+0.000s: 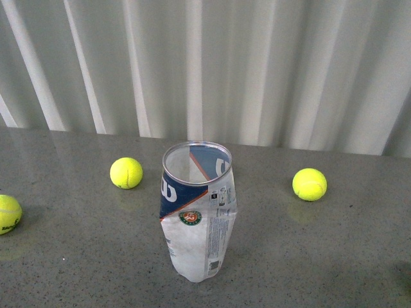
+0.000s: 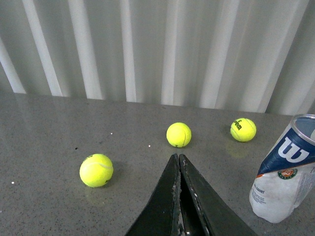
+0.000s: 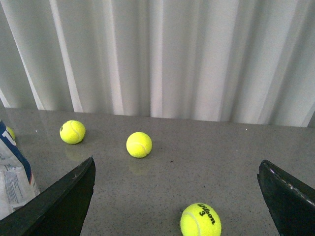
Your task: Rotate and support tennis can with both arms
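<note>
Both grippers were off the tennis can (image 1: 196, 212), standing open-end-up at near centre: left gripper (image 2: 179, 169) pinched closed on nothing, right gripper (image 3: 177, 196) spread wide, probably readied to brace it.

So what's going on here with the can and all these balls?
Nothing is being handled yet. The tennis can stands open-topped on the grey table, untouched, with loose tennis balls scattered around it. In the wrist views, the left end effector is shut and empty, the right end effector is wide open, and both are away from the can.
</note>
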